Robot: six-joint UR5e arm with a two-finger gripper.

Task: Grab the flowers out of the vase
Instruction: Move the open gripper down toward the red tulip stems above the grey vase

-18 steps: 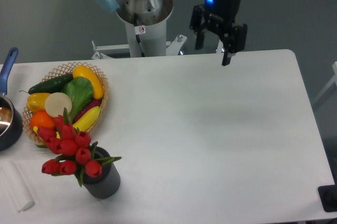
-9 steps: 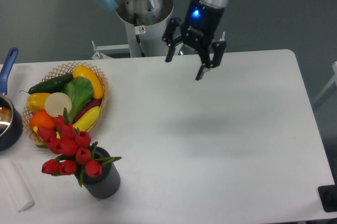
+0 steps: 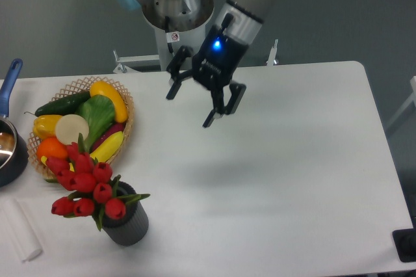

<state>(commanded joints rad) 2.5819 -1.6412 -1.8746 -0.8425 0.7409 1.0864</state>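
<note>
Far left edge there's one dark pot with a blue handle sticking up toward the back, only partly in view. Below it near the front corner lies one white roll-looking thing, can't tell what it is exactly. Next over is one wicker basket piled with toy produce: I count one cucumber, two yellow pieces along the top and bottom right, one yellow pepper, one leafy green piece, one pale round disc, one orange and a sliver of something dark red. Just in front of the basket stands the one ribbed dark grey vase, upright, with the flowers still in it: about nine red tulip buds, leaning left and spreading wider than the vase, the top ones overlapping the basket's front edge. Then a long stretch of white table. The single gripper hangs in the air above the table's back middle, well apart from the flowers, tilted, blue light on, two fingers spread wide with nothing between them.
</note>
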